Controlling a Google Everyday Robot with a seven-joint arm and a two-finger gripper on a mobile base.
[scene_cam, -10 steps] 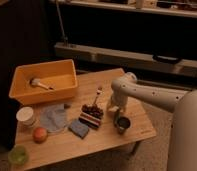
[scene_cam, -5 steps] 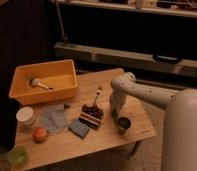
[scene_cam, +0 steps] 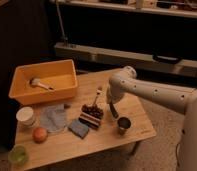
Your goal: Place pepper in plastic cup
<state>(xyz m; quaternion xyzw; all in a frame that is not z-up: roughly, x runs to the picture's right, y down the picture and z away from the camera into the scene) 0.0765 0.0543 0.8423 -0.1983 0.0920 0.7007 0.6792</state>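
Where the pepper is: judged to be the slim dark shape (scene_cam: 114,115) at the tip of the end effector (scene_cam: 112,107), at 3 o'clock from the middle of the bench (scene_cam: 104,142) and just at 11 o'clock of the metal cup (scene_cam: 124,124); it cannot be told apart from the fingers with certainty.
Plastic cup (scene_cam: 18,155): green and translucent, at the bench's 8 o'clock corner, well apart from the pepper.
Progress: at most the grasp is made and lifting is under way; carrying across the bench and dropping in are left.
End effector: narrow, closed down, pointing at the bench top; whether it pinches the pepper cannot be told.
Arm (scene_cam: 142,90): reaches in from 3 o'clock, elbow raised, wrist bent steeply down.
Along the way: grapes (scene_cam: 92,110), blue sponge (scene_cam: 79,128), blue cloth (scene_cam: 54,118), orange fruit (scene_cam: 40,134), white cup (scene_cam: 26,115).
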